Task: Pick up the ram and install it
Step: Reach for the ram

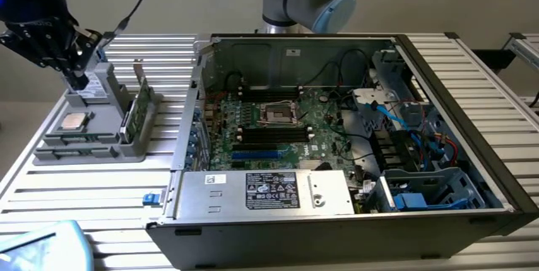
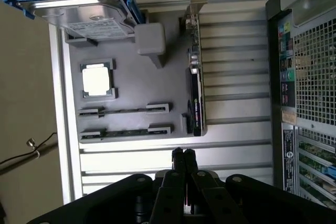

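Two ram sticks lie on edge in slots of the grey holder tray (image 2: 71,124): one ram stick (image 2: 126,111) and a second ram stick (image 2: 126,131) beside it, thin and dark green. In the exterior view the ram sticks (image 1: 77,138) sit at the tray's front. My gripper (image 2: 182,154) is shut with nothing between its fingers, hovering off the tray's edge, apart from the ram. In the exterior view the gripper (image 1: 77,83) hangs over the back of the tray (image 1: 126,151). The open computer case (image 1: 337,144) shows its motherboard (image 1: 286,126).
The tray also holds a square silver processor (image 2: 97,80), a hard drive (image 2: 84,11) with blue rails and a taller green card (image 2: 194,87) with a metal bracket. The case's perforated wall (image 2: 310,66) stands close to the tray. Cables and drive bays (image 1: 421,157) crowd the case's right side.
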Robot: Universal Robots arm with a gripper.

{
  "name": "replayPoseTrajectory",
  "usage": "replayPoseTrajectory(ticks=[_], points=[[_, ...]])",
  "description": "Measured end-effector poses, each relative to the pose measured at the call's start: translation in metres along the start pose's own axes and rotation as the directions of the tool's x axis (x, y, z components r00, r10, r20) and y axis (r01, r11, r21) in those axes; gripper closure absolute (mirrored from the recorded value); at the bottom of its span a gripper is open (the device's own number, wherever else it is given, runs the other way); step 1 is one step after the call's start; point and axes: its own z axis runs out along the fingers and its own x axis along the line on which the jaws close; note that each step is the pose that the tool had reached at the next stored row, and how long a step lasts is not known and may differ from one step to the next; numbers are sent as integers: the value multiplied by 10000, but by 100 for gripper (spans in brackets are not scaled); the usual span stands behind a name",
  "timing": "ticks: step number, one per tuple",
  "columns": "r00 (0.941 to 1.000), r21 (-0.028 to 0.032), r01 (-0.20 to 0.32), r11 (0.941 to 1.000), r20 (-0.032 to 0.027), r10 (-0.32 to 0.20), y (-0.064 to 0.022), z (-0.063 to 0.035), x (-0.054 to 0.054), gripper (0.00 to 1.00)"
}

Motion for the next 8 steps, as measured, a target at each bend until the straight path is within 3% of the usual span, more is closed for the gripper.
replayPoseTrajectory(ticks=[8], points=[[9997,56,-9,10000,-227,10,-64,84,110,90]])
